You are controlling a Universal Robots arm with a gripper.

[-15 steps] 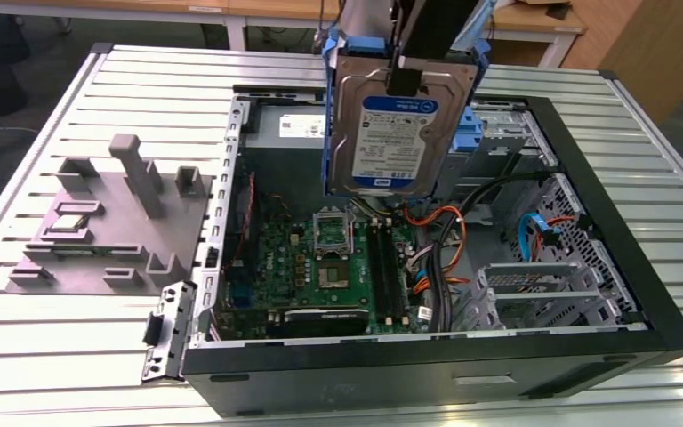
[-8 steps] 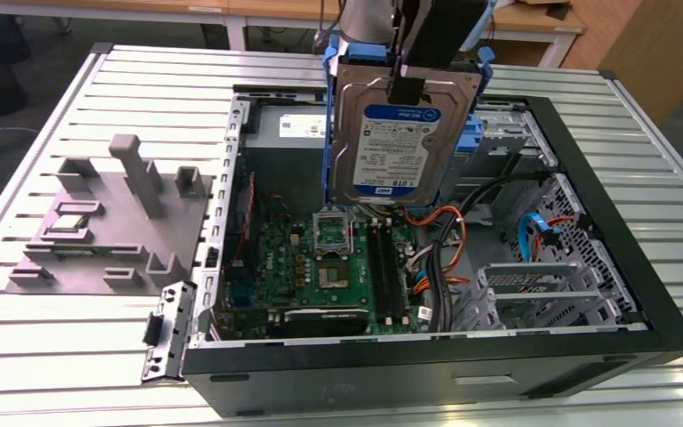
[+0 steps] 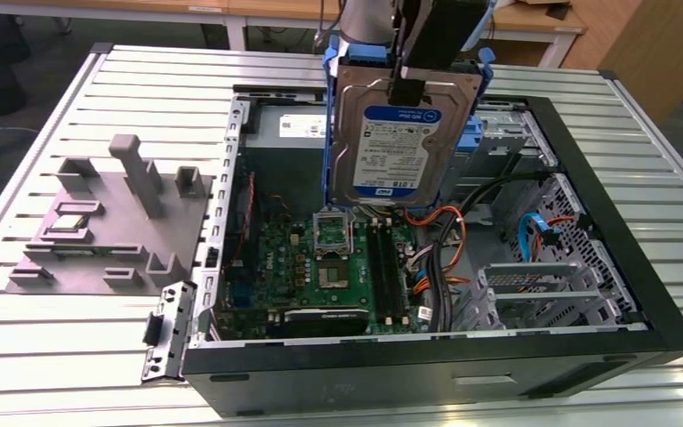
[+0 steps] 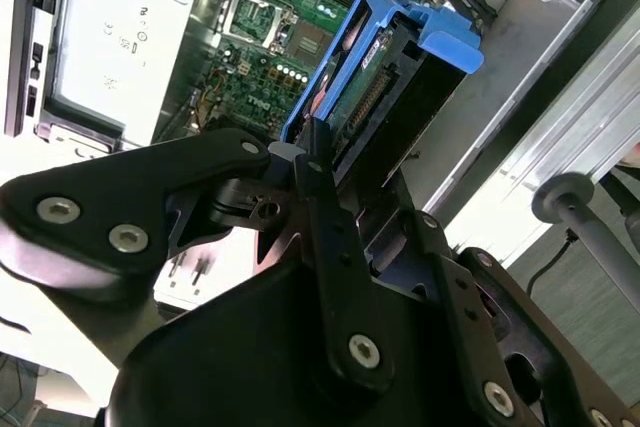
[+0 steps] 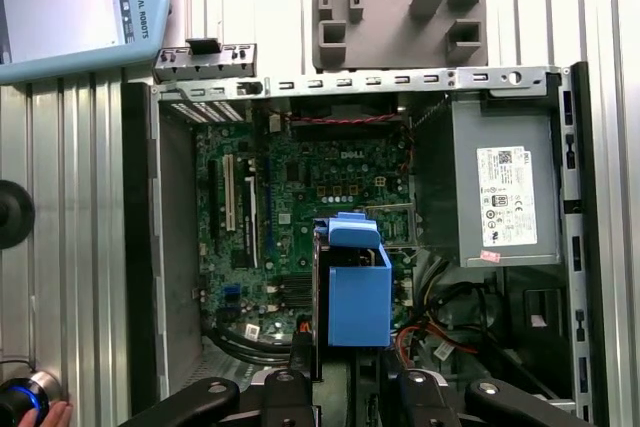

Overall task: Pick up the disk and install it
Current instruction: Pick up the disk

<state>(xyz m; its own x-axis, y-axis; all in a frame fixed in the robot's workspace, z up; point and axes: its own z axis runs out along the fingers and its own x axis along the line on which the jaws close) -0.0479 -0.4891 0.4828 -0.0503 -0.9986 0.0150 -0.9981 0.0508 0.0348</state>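
The gripper (image 3: 413,82) was clenched on the disk (image 3: 404,147) and held it by its upper end, so the disk hung upright over the open computer case (image 3: 437,366). In the exterior view the blue-and-white label of the disk faced the camera, and the blue rails ran along its two long edges. The lower end of the disk was above the inside of the case, over the green motherboard (image 3: 330,267) that lay on the case floor. I could not tell whether this end was below the case rim or above it.

In the second wrist view one of the black fingers (image 4: 318,197) lay flat against the side of the disk, near the end with the connector row. In the first wrist view the disk was seen end-on as a blue block over the middle of the case, with the fingers at both sides of it.

The grey power supply (image 5: 505,197) with a white sticker sat in one corner of the case, apart from the disk. Orange cables (image 3: 446,221) lay inside the case beside the motherboard. A metal drive cage (image 3: 543,294) stood inside the case at the exterior view's right. Outside the case, at the exterior view's left, a grey fixture (image 3: 110,222) with upright posts lay just beside the case wall. Both the case and the fixture rested on a slatted metal table (image 3: 68,365).
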